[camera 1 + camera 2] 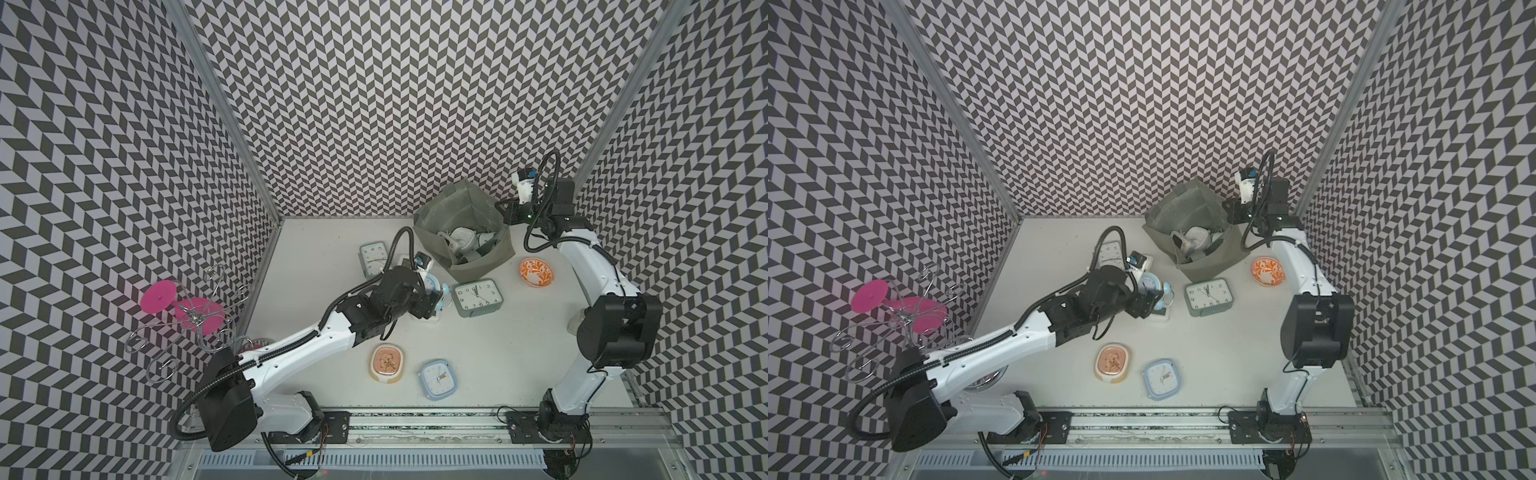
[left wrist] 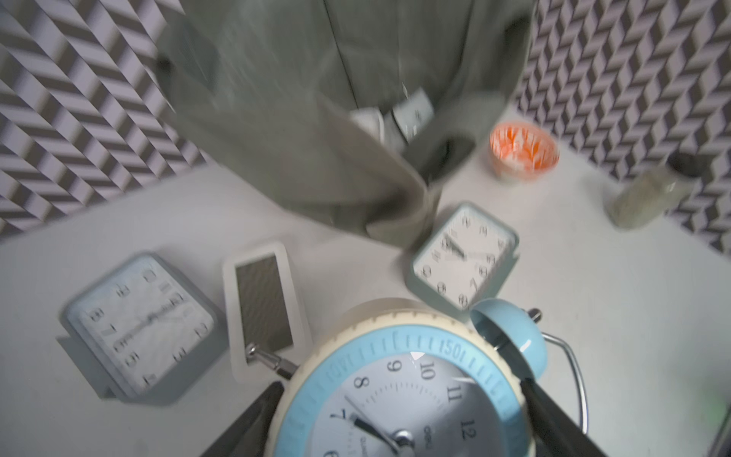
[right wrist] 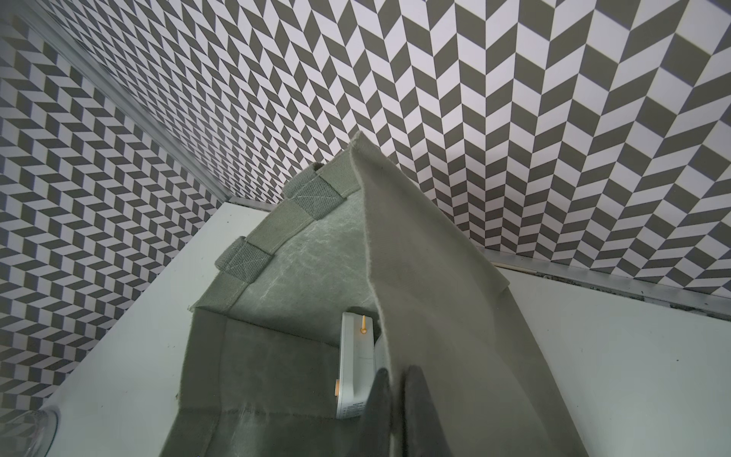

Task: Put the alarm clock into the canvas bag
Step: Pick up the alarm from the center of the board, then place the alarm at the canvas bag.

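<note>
A round cream and light-blue twin-bell alarm clock (image 2: 399, 395) sits between the dark fingers (image 2: 257, 415) of my left gripper (image 2: 402, 387), which is shut on its sides. In both top views that clock (image 1: 436, 289) (image 1: 1152, 286) is left of the canvas bag (image 1: 478, 262) (image 1: 1208, 266), a short way from it. The grey-green bag stands open at the back right with several clocks (image 1: 461, 239) inside. My right gripper (image 3: 396, 391) (image 1: 505, 210) is shut on the bag's right wall (image 3: 435, 296) at the rim.
On the table lie a grey-green rectangular clock (image 1: 477, 297), a pale square clock (image 1: 374, 257), a peach clock (image 1: 387, 363), a blue square clock (image 1: 439, 379) and a white flat-screen clock (image 2: 265, 308). An orange bowl (image 1: 536, 272) and a jar (image 2: 648, 194) stand right; a wire stand (image 1: 187, 311) left.
</note>
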Available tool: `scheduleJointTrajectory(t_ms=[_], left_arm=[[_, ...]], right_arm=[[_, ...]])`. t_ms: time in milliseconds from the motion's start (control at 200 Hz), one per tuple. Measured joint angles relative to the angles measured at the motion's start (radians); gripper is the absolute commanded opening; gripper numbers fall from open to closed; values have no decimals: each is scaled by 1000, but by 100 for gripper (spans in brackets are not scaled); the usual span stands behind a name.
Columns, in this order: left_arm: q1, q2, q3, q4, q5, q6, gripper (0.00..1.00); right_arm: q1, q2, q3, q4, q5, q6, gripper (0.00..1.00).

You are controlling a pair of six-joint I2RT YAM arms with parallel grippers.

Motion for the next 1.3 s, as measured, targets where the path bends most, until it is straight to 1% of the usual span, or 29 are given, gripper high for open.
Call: scheduleJointTrajectory(t_ms=[115, 200, 350, 511, 606, 776, 856, 1026, 1177, 1302], left_arm=[[88, 23, 101, 72, 6, 46, 64], [130, 105, 232, 90, 10, 96, 64], [145, 294, 473, 107, 55, 186, 63], [146, 549, 810, 21, 110, 315, 62], [152, 655, 923, -10, 146, 388, 61], [167, 828, 1075, -58, 213, 481, 60], [178, 898, 1122, -61, 257, 515, 60], [192, 997, 1165, -67, 323, 602, 59], [195, 1065, 1191, -64, 382, 673, 62], [195, 1122, 1205, -39, 424, 705, 64]], right_arm=[[0, 0, -6, 9, -4, 3, 0], [0, 0, -11, 16, -8, 6, 0], [0, 0, -15, 25, -14, 7, 0], [0, 0, -15, 29, -22, 15, 0], [-2, 0, -16, 37, -28, 32, 0], [-6, -2, -39, 79, -67, 79, 0], [-9, -7, -54, 95, -77, 94, 0], [-11, -11, -57, 103, -90, 111, 0], [-11, -14, -62, 104, -94, 112, 0], [-11, -24, -73, 105, -97, 111, 0]])
